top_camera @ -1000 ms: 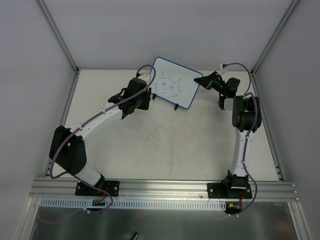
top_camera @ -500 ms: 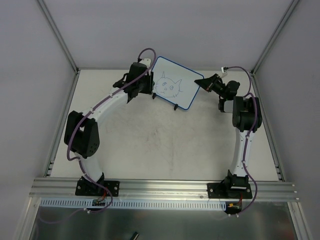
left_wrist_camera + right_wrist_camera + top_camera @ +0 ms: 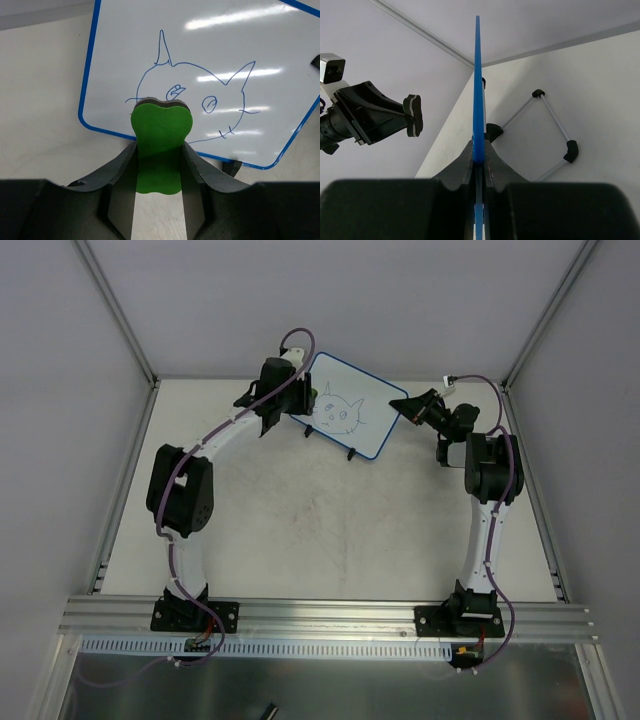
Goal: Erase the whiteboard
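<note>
Left arm (image 3: 225, 435) extended farther, left fingers (image 3: 119, 172) clamping eraser (image 3: 160, 135), right fingers (image 3: 461, 169) pinching whiteboard (image 3: 352, 412) edge

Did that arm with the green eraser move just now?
Yes: the left arm swung toward the back wall, carrying the eraser farther along the left edge of the whiteboard.

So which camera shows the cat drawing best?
The left wrist view: the cat drawing is partly hidden by the eraser, but large and sharp. The top view shows it tiny; the right wrist sees the whiteboard only edge-on.
</note>
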Controlling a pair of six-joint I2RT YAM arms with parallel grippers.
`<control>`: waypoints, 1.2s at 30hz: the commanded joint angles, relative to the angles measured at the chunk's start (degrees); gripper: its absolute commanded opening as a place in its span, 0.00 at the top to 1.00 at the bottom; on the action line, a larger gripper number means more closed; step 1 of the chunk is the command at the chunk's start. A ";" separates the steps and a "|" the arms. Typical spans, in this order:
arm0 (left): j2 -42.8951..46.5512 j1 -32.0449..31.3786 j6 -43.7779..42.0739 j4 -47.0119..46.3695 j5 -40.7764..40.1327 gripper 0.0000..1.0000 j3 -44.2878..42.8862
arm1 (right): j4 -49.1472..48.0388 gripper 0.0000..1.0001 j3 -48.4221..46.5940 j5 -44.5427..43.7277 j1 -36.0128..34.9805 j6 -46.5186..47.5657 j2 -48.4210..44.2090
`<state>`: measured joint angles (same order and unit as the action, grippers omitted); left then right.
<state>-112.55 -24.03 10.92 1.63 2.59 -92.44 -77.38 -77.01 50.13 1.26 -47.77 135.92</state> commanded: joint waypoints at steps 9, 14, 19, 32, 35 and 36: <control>-6.98 -0.93 1.04 -15.23 -0.83 1.00 -3.09 | -10.07 1.00 0.99 2.52 -1.17 2.86 -0.13; -9.78 -1.63 0.16 -18.94 -2.24 1.00 -4.32 | -10.15 1.00 0.99 2.96 -1.17 3.12 -0.30; -11.72 -1.90 -0.19 -21.05 -3.72 1.00 -5.99 | -10.16 1.00 0.90 3.57 -2.31 3.65 -0.65; -18.48 -1.55 -0.46 -9.20 -11.73 1.00 -23.45 | -10.33 1.00 0.99 3.92 -2.66 4.52 -1.00; -18.93 -1.02 0.94 -5.68 -11.38 1.00 -24.54 | -10.24 1.00 0.99 4.62 -3.10 5.31 -1.44; -18.41 -0.23 3.04 -5.15 -10.25 1.00 -23.84 | -10.16 1.00 0.99 4.97 -3.28 5.49 -1.62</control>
<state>-130.63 -25.65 11.25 -8.16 -7.60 -114.89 -77.73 -76.97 50.26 0.80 -46.94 135.70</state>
